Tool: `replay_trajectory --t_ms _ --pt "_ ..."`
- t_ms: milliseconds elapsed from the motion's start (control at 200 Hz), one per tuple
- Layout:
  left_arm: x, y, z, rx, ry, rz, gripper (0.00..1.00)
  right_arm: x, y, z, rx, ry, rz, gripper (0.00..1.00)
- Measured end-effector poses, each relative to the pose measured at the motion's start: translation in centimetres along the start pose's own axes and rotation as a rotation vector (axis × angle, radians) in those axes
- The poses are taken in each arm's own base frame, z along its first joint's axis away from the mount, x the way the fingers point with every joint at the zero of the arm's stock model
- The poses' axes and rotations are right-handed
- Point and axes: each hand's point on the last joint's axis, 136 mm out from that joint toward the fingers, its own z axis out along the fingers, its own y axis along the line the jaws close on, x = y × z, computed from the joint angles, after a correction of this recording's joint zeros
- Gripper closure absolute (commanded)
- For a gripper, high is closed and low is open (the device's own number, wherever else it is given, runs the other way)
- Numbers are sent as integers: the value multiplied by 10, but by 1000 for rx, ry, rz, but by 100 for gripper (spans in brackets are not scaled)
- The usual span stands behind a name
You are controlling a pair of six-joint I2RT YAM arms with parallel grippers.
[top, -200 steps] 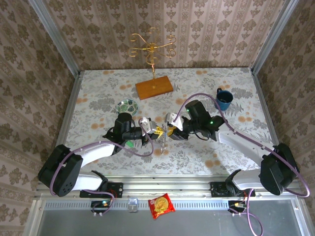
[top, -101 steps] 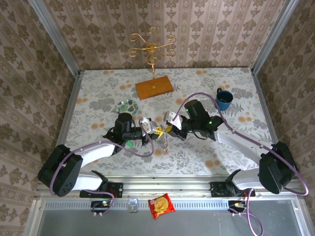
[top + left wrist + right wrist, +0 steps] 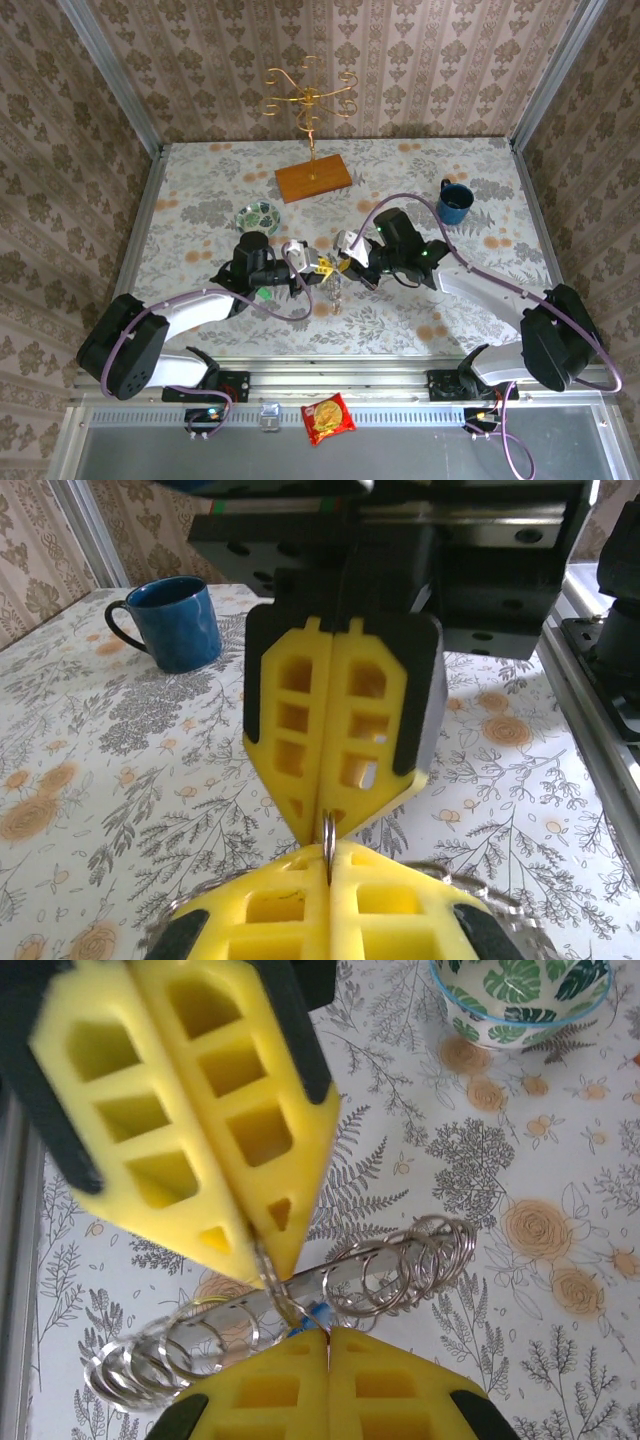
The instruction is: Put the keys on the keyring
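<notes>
From above, my left gripper [image 3: 318, 265] and right gripper [image 3: 345, 266] meet tip to tip, both closed. My left wrist shows a thin loop [image 3: 328, 842] pinched in both seams. My right wrist adds the keyring [image 3: 400, 1260], its coils strung past the tips, and a blue speck [image 3: 315, 1312], perhaps a key. I judge threading is underway; next I must pry a coil apart.

My left gripper [image 3: 330, 855] and my right gripper [image 3: 328, 1338] both wear bright yellow fingers backed in black, and the keyring [image 3: 400, 1260] is silvery wire with a speck of the blue key [image 3: 315, 1314] against it. The tablecloth [image 3: 120, 780] is white with grey ferns and orange roses, the mug [image 3: 180, 620] dark blue, the bowl [image 3: 520, 1005] white with green leaves and a blue rim, the wallpaper [image 3: 420, 60] beige damask
</notes>
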Motion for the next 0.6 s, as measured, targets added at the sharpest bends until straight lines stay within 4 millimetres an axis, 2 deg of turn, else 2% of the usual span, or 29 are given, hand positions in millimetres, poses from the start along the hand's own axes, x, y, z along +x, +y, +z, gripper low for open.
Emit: replay_trajectory --t_ms 80,155,270,450,600 --pt "-1 0 0 1 -5 4 100 0 -1 1 6 -11 14 100" --pt "-2 0 0 0 -7 7 100 -2 -5 0 14 -28 33 80" --pt "-2 0 0 1 -10 6 100 -2 -12 -6 42 -57 51 67" --pt "-5 -4 -1 13 -35 -16 100 3 -6 -14 50 -94 62 62" --pt "-19 -1 -4 12 -90 -26 100 18 11 -6 27 -78 57 61"
